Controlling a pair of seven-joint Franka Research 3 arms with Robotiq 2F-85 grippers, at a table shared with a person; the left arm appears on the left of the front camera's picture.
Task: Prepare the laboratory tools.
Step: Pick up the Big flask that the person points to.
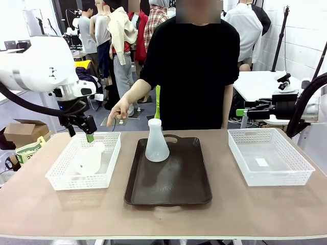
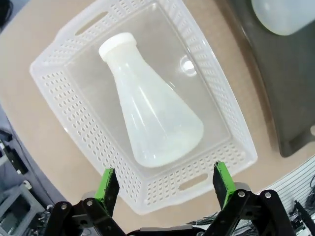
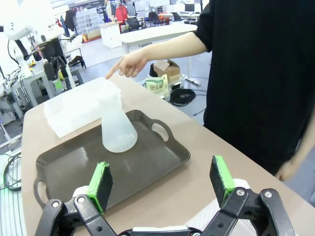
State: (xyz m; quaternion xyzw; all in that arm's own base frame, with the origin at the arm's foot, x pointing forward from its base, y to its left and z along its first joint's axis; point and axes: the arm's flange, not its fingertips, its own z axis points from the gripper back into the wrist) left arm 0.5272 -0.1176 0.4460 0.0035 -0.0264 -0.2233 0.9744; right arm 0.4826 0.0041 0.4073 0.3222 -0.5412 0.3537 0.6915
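One translucent whitish flask (image 1: 90,158) lies on its side in the white mesh basket (image 1: 56,176) at the left. My left gripper (image 1: 80,133) hangs open just above that basket's far end. In the left wrist view the lying flask (image 2: 147,113) is below the open left gripper (image 2: 165,184), neck pointing away, untouched. A second flask (image 1: 156,142) stands upright on the dark brown tray (image 1: 168,191). My right gripper (image 1: 241,112) is open and empty, raised behind the right basket (image 1: 301,171). The right wrist view looks past the right gripper (image 3: 161,182) to the standing flask (image 3: 117,129).
A person in black stands at the far side. One hand (image 1: 120,109) points a finger down toward the left basket, close to my left gripper. The pointing hand (image 3: 123,66) and my left arm (image 3: 49,54) show beyond the tray (image 3: 69,167).
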